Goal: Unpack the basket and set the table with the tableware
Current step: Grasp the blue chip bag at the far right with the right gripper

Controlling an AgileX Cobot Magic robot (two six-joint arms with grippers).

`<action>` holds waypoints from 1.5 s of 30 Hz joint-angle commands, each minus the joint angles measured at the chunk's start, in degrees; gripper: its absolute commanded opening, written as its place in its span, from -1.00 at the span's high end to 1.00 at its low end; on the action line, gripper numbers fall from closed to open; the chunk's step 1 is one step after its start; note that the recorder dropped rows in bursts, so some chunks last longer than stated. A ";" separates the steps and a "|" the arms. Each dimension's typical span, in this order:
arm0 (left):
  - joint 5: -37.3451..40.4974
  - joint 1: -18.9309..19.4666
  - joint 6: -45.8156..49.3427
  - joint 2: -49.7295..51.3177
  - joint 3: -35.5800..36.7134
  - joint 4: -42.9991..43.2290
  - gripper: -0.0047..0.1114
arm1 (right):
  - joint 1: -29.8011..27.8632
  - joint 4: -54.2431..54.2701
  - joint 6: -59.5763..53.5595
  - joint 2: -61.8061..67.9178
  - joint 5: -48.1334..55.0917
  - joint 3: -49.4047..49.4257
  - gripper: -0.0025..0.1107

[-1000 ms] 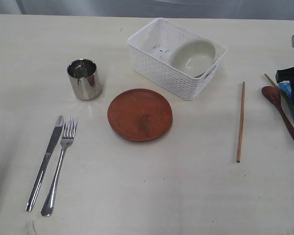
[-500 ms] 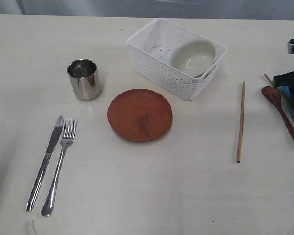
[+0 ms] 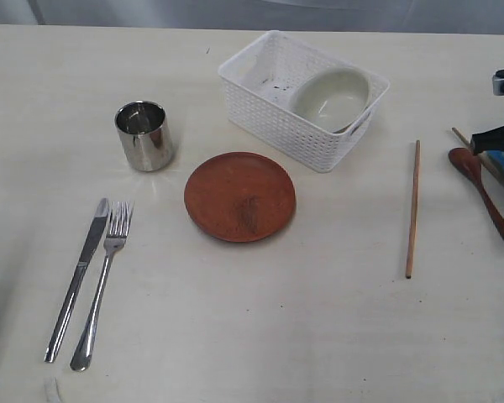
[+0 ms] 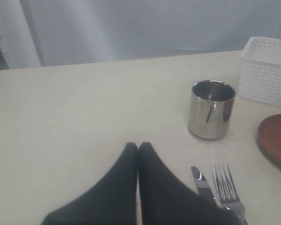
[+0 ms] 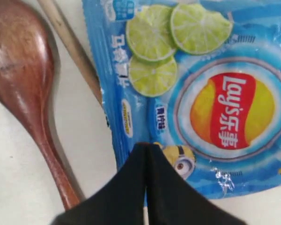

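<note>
1. We see most of the tableware out on the tabletop point(image 3: 277, 336): the cup point(image 3: 143, 134), the plate point(image 3: 239, 196), the knife point(image 3: 77, 277) and fork point(image 3: 105, 277) side by side, one chopstick point(image 3: 412, 208) lying alone, and the spoon point(image 3: 465, 159) at the far right.
2. The bowl point(image 3: 332, 96) is the one piece left in the basket point(image 3: 277, 126), at its right end.
3. Our right fingers point(image 5: 131, 187) are pressed together over the chip bag point(image 5: 215, 93); we cannot tell whether they pinch its edge. The second chopstick point(image 5: 70, 42) lies between spoon and bag, one end tucked under the bag.
4. Our left fingers point(image 4: 122, 183) are closed on nothing, beside the knife and fork.
5. We judge that freeing that second chopstick is the step in hand. The next move calls for clearing the bag, pairing the sticks, then fetching the bowl.
</note>
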 commanded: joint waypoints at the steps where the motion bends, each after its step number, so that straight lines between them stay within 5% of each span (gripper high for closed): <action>1: -0.48 -0.33 -0.15 -0.13 0.14 -0.13 0.92 | 0.03 -0.85 -0.52 -2.15 -0.23 0.27 0.96; 5: -0.48 -0.33 -0.15 -0.13 0.14 -0.13 0.92 | 0.13 -0.24 -2.44 -3.91 -0.45 0.27 0.80; 10: -0.48 -0.33 -0.15 -0.13 0.14 -0.13 0.92 | 1.70 -0.37 -2.89 -4.73 1.70 0.27 -0.04; 12: -0.48 -0.33 -0.15 -0.13 0.14 -0.13 0.92 | 2.82 -1.05 -1.46 -4.33 2.58 0.27 -0.18; 20: -0.48 -0.33 -0.15 -0.13 0.14 -0.13 0.92 | 9.72 -17.00 8.31 -1.01 8.77 0.27 -0.10; 45: -0.48 -0.33 -0.15 -0.13 0.14 -0.13 0.92 | 10.71 -22.61 14.74 6.19 8.78 0.27 -0.10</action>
